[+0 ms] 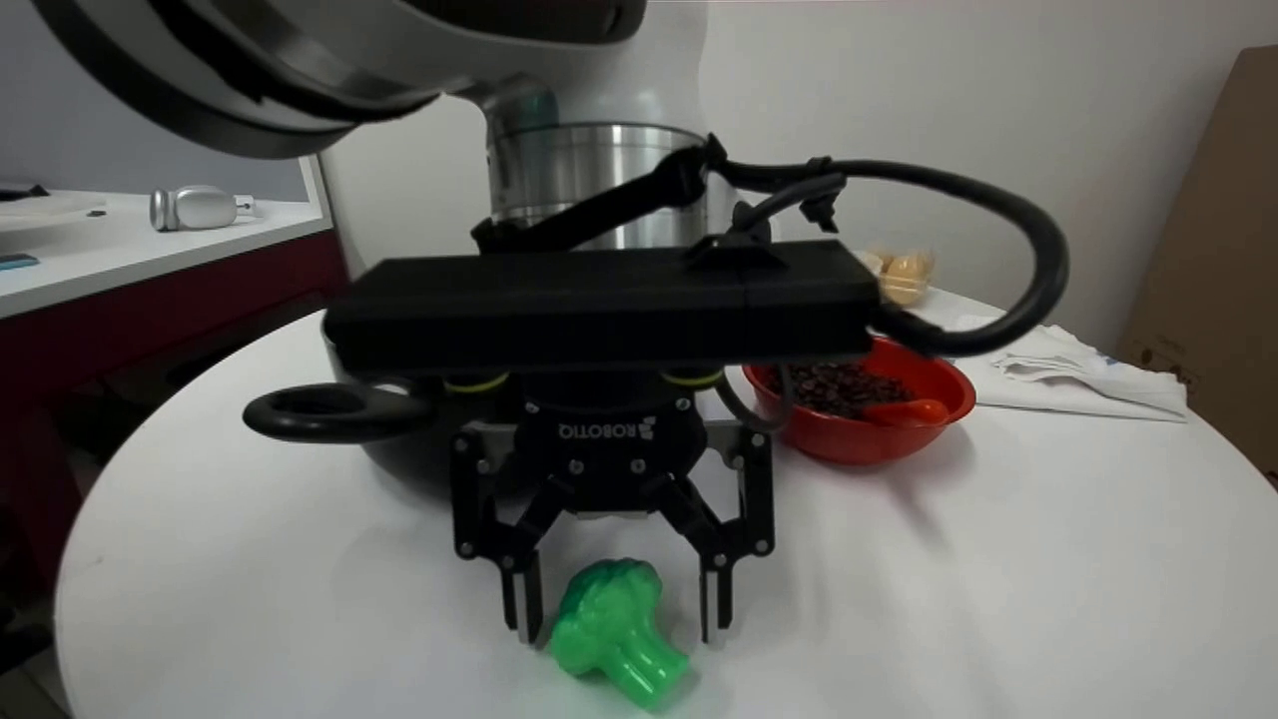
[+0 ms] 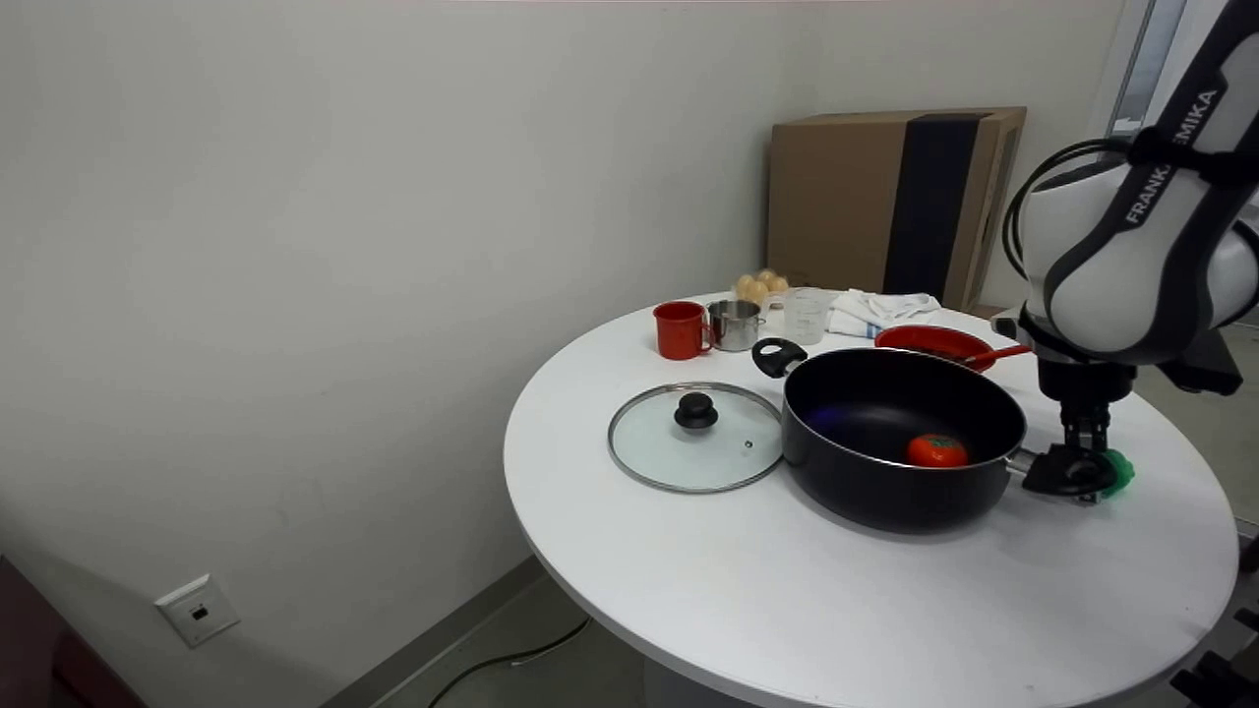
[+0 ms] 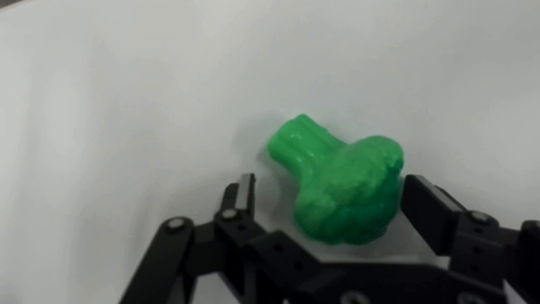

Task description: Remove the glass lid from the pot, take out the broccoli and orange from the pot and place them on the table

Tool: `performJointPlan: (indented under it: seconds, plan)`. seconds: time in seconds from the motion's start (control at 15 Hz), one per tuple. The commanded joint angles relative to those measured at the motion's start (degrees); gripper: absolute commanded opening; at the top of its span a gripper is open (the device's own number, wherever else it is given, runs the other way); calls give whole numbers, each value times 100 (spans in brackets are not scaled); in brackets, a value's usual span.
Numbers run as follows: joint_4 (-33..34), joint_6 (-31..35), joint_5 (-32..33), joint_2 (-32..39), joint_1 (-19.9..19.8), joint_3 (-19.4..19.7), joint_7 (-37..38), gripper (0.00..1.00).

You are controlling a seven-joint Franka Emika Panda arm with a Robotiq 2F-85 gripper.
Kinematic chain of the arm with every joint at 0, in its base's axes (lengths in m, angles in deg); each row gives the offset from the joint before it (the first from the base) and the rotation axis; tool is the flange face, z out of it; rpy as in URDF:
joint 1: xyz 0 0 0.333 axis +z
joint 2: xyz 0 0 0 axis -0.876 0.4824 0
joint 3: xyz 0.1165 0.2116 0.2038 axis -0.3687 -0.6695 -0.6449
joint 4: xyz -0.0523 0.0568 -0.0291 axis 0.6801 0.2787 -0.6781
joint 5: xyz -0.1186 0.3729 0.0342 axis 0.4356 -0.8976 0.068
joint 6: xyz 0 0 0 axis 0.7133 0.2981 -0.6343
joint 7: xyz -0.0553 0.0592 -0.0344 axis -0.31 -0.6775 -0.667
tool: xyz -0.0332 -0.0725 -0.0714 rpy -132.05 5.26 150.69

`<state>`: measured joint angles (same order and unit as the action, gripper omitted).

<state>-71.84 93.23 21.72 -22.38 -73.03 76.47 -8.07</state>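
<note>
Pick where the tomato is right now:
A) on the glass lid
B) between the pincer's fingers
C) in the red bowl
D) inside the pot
D: in an exterior view the tomato shows inside the uncovered pot, while the glass lid lies on the table beside it.

In an exterior view, the gripper reads ROBOTIQ. In an exterior view, the arm, near the right edge of the table, reads FRANK and EMIKA, a black strap between; marks on the clear cup near the far edge are illegible.
</note>
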Motion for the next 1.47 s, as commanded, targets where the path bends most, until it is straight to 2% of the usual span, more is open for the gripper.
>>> performJointPlan:
  seconds: [0.0, 0.33, 0.67, 0.87, 1.2, 1.4]
  plan:
    - [-70, -40, -1, -310, -83, -205, -1, 100]
    - [-349, -271, -173, -1263, -84, -587, -240, 100]
    - [-259, -1279, -241, -2080, 121, -799, -430, 100]
    - [-140, -1542, -430, -2339, 262, -921, -568, 100]
    - [492, -1906, -1369, -2069, 727, -1341, -697, 100]
    - [1225, -2341, -1494, -1563, 1037, -1603, -456, 100]
